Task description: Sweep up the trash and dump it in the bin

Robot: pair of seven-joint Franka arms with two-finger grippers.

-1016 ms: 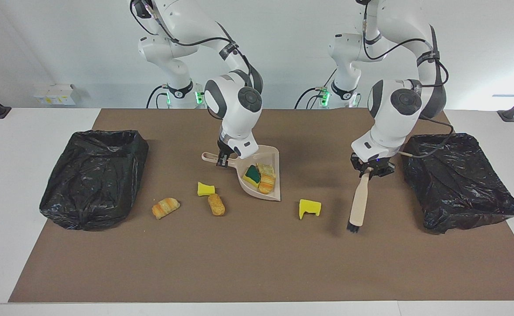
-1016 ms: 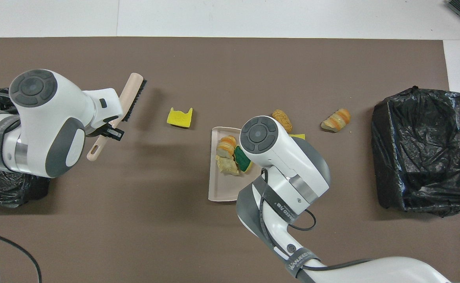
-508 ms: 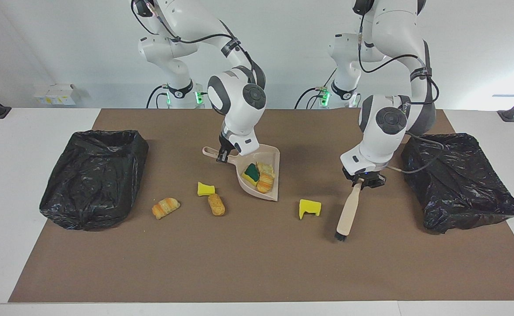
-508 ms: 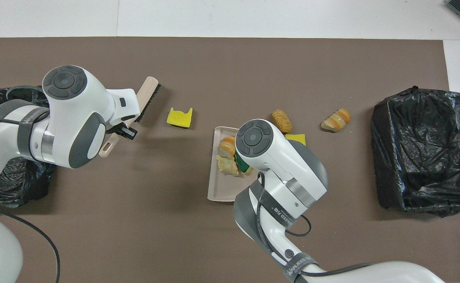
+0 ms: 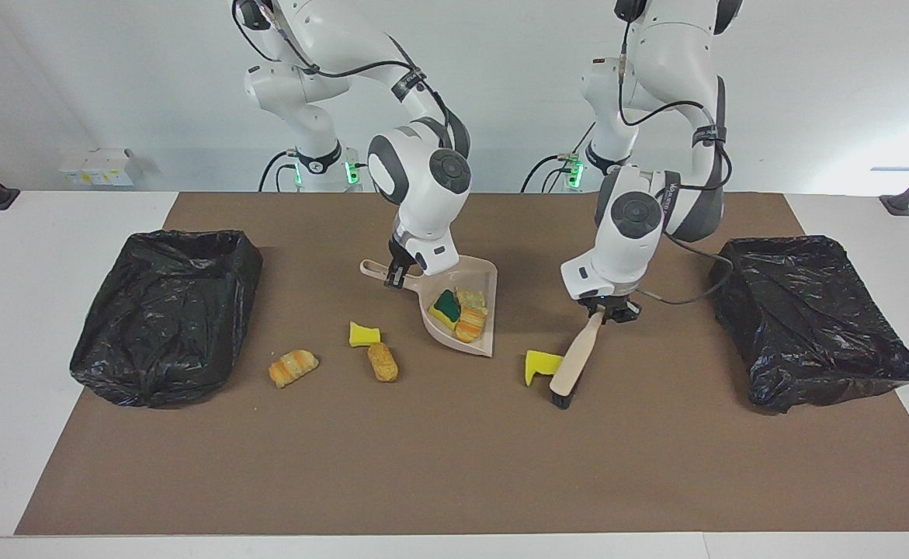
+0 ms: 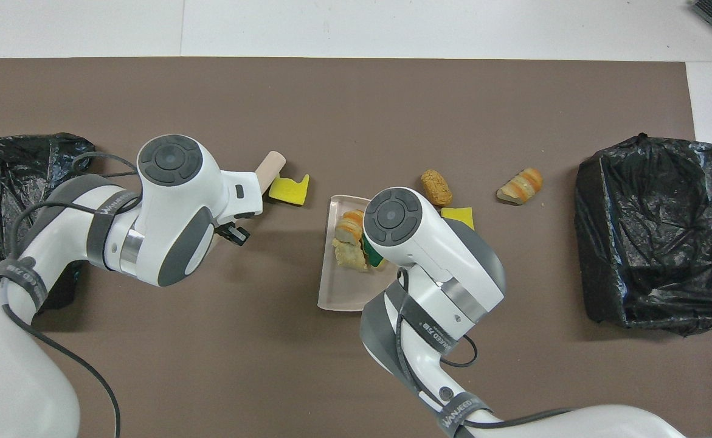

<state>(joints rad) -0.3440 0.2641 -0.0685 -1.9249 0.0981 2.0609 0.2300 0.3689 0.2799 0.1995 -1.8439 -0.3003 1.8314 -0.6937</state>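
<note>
Trash on this worktop (image 5: 454, 466) is split up right now: 3 pieces sit in the dustpan (image 5: 479, 273), and 4 are loose on the brown mat. Of the loose ones, a notched yellow sponge (image 5: 541, 363) lies toward the left arm's end, and a small yellow chunk (image 5: 363, 334), a tan lump (image 5: 382, 362) and a striped pastry (image 5: 293, 367) lie toward the right arm's end, near that black bin (image 5: 167, 314). A second bin (image 5: 811, 322) sits at the left arm's end.

Left pincer (image 5: 608, 313) is clamped on the brush (image 5: 573, 365) handle, bristles down right beside the notched sponge. Right pincer (image 5: 397, 273) is clamped on the dustpan handle, with the open lip facing toward the left arm's end.

My take on doing this step well: keep the bristles low and push the sponge in 1 steady stroke toward the pan lip, not a flick, since foam is light and will probably bounce. The pan lip should sit flat on the mat, angled to meet the stroke. I'd also keep the pan level so the 3 pieces inside don't slide out.

View differences: the facing view shows both grips and the bristles at the mat. The overhead view hides most of the brush (image 6: 269, 165) under the left arm's wrist, and hides the pan handle too, but it shows the sponge (image 6: 289, 189) touching the brush head and the gap between it and the pan (image 6: 331, 292).
</note>
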